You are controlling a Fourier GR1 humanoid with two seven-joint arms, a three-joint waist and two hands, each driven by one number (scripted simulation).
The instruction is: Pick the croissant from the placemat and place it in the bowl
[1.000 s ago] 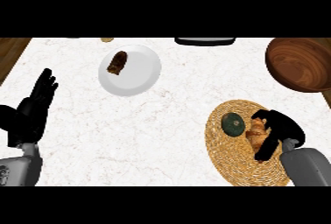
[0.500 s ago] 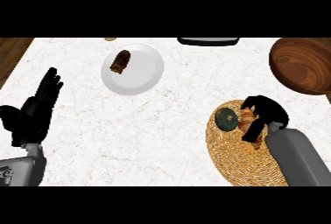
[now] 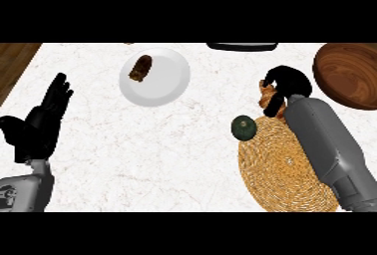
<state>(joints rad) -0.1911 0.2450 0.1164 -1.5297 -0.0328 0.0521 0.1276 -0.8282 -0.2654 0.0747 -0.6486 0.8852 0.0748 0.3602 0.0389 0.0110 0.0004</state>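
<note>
A: What's biggest, and what has changed?
B: The marble counter (image 3: pixel 184 159). Next, the round woven placemat (image 3: pixel 283 169) at five o'clock, which the croissant has now left.

A: And the bowl?
B: The wooden bowl (image 3: pixel 350 74) sits at two o'clock. The white plate (image 3: pixel 158 77) at eleven o'clock holds a brown pastry (image 3: pixel 140 68).

A: The hands?
B: The right hand (image 3: pixel 288 84), fingers curled round the croissant (image 3: pixel 267 94), has moved up beyond the mat, just left of the bowl. The left hand (image 3: pixel 40 124) rests open at nine o'clock, unchanged.

A: Smallest?
B: A dark green avocado (image 3: pixel 244 127) on the mat's upper edge.
</note>
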